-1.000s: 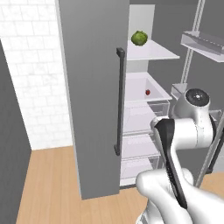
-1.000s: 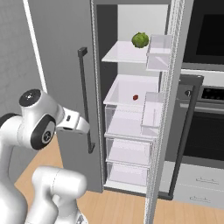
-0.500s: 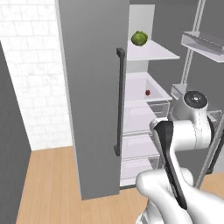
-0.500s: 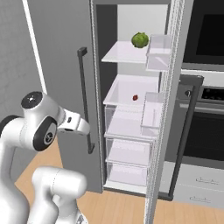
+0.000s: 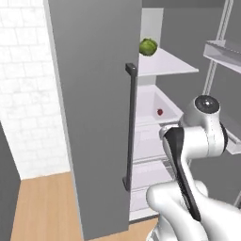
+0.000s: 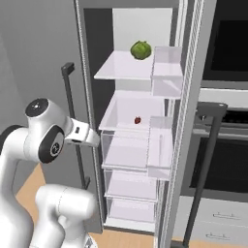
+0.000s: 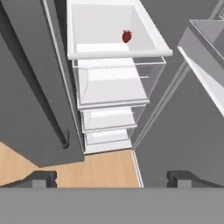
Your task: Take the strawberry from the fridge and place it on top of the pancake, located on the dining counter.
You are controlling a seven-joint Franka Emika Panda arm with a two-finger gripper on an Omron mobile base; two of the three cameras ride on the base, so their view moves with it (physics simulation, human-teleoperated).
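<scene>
Green vegetable (image 6: pixel 141 50) — shelf above strawberry (image 6: pixel 137 120)

Over the last second the robot's base has moved closer to the fridge. In the left base view the arm's round wrist joint (image 5: pixel 207 104) has crept slightly left (a small drift, not a swing), now sitting a touch closer to the fridge (image 5: pixel 94 108) door handle. In the right base view the arm's shoulder joint (image 6: pixel 46 138) has stayed at about the same height, and the white forearm reaching toward the open shelves has too.
</scene>
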